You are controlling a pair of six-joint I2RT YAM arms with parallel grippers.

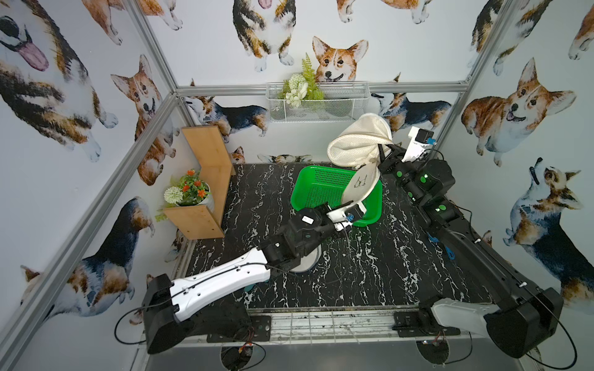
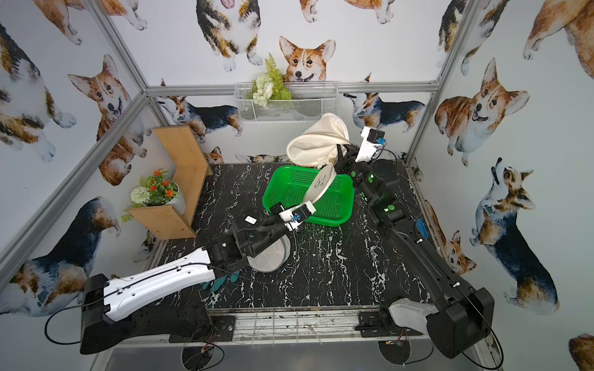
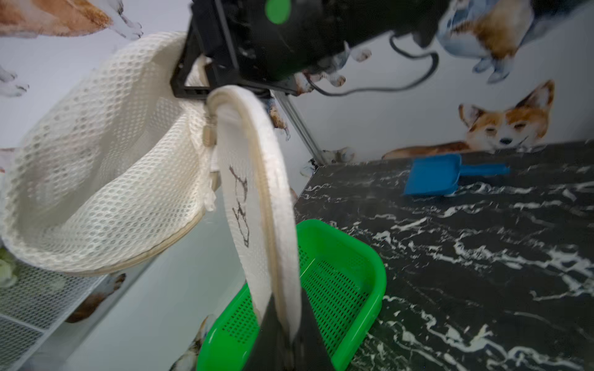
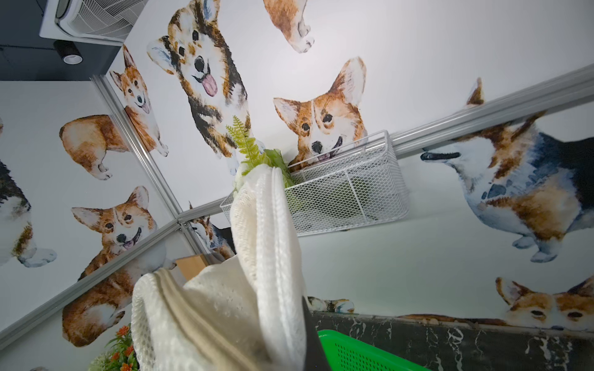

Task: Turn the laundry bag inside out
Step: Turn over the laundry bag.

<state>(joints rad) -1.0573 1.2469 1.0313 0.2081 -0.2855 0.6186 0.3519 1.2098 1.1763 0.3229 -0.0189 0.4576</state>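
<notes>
The white mesh laundry bag (image 1: 356, 141) is held in the air over the far right of the marble-patterned table (image 1: 353, 273), above the green perforated basket (image 1: 316, 186). Its gathered middle is pinched by the right gripper (image 1: 384, 155), jaws closed on the fabric, so that the cupped mesh half is raised. The marked flat panel (image 1: 361, 184) hanging down is clamped at its lower edge by the left gripper (image 3: 289, 324), jaws pressed together on it, apparently so that the bag is stretched between two anchors for inverting.
</notes>
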